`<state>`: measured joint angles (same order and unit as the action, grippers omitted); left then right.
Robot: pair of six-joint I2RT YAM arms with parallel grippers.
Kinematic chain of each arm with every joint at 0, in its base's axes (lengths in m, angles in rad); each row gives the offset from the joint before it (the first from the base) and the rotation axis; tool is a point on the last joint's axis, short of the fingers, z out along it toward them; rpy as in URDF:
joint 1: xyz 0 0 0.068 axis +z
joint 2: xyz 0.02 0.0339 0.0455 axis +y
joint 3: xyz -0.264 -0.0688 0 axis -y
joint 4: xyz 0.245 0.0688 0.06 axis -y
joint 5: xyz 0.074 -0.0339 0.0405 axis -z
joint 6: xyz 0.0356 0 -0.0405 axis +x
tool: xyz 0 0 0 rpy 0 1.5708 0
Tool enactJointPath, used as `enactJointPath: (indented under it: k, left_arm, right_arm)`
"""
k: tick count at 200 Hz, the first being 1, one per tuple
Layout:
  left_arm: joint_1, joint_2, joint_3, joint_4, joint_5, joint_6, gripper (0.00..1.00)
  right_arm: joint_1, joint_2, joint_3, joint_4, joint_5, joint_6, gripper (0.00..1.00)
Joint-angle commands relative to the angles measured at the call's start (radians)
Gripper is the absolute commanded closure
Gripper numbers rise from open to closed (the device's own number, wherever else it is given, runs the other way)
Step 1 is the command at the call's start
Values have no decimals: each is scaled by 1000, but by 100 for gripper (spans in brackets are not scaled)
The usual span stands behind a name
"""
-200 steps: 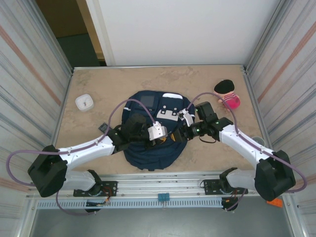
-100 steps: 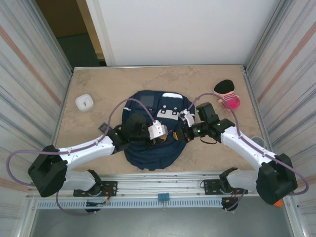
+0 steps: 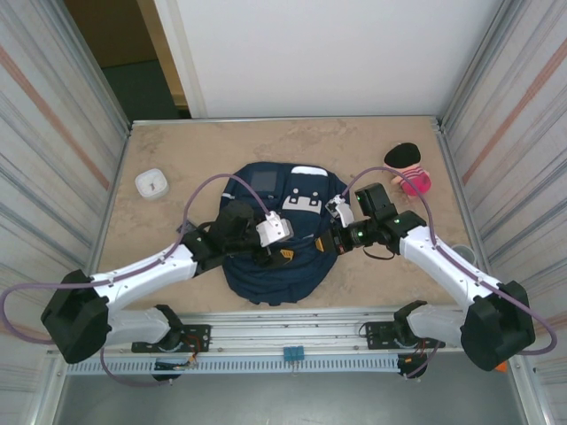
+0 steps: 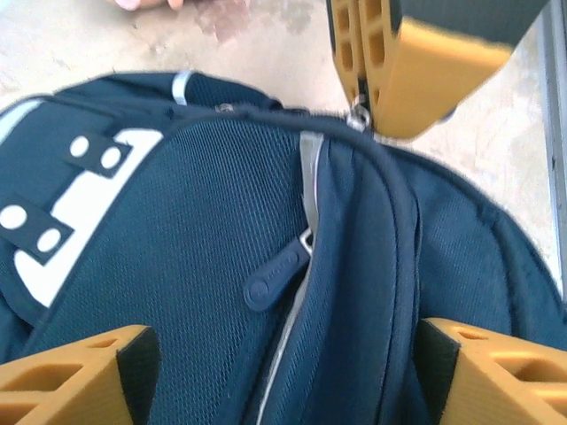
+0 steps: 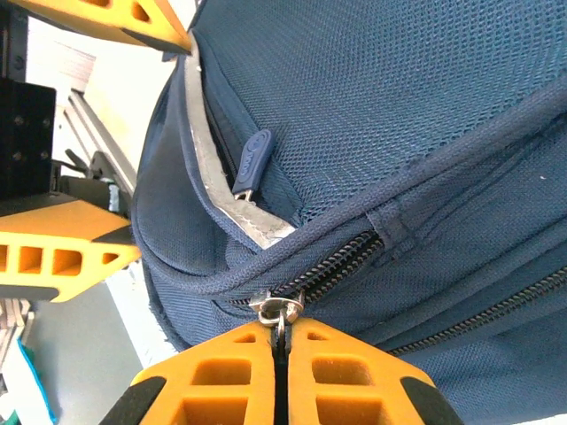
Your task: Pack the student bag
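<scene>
Navy cloth takes up the middle of the top view: the student bag [image 3: 266,276] lies flat at the centre of the tabletop [image 3: 204,146], its white patch [image 3: 307,202] toward 12 o'clock. A small white tub [image 3: 152,183] sits well apart at the bag's 10 o'clock, and a pink toy [image 3: 412,180] with a black top stands at its 2 o'clock. The left arm reaches in from 8 o'clock and the right from 4 o'clock. The left end effector [image 3: 276,257] hangs over the bag's near half, and the right end effector [image 3: 321,244] is just beside it, toward the bag's 3 o'clock edge.

From the left wrist, the left end effector's two orange fingers [image 4: 71,376] stand wide apart at the bottom corners, gripping nothing, with the bag's cloth spread between them. A navy zip tab [image 4: 275,279] lies by a grey stripe [image 4: 310,168] in the middle. At 1 o'clock the right end effector's fingers are pressed together on a metal zip puller [image 4: 359,113] at the bag's rim.

From the right wrist, its fingers meet at 6 o'clock, clamped on that puller's ring, which hangs from a zip [image 5: 341,257] running toward 3 o'clock. The navy zip tab lies at 11 o'clock against the stripe, and the left end effector's parted fingers show at 9 and 11 o'clock.
</scene>
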<state>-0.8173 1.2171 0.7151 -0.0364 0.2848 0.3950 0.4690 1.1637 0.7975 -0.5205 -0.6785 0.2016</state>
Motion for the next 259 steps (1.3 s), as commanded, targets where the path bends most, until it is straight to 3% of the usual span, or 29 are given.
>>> enactJointPath:
  k: [1,12,17,31,44,60,115,155,174,196,227,259]
  left_arm:
    - [4,10,18,-67,-48,36,25]
    - [4,10,9,-67,-72,37,30]
    - [4,8,5,-61,-75,38,36]
    - [4,3,-7,-21,-45,28,71]
    - [-9,5,5,-2,-37,10,90]
    - [-47,18,29,26,-67,-16,99]
    - [-71,64,78,146,-200,-181,100]
    - [-92,95,80,200,-101,-158,100]
    - [-106,111,84,198,-86,-137,100]
    - [-106,98,57,211,-103,-112,100]
    - [-84,60,2,220,-71,-48,100]
    - [-82,44,-20,224,-24,20,100]
  right_arm:
    - [-12,2,47,-29,-11,-9,100]
    - [-18,8,58,-41,-9,-20,100]
    - [-21,11,62,-46,-9,-22,100]
    - [-29,23,74,-61,-8,-27,100]
    - [-19,33,90,-76,-2,-16,100]
    - [16,30,92,-64,-4,17,100]
    - [163,-30,61,6,13,187,100]
    - [240,-9,-14,271,21,391,100]
    - [263,33,9,300,67,443,100]
    - [244,17,7,267,118,489,78]
    - [120,-94,-72,230,119,587,59]
    - [-2,-148,-123,263,77,664,51]
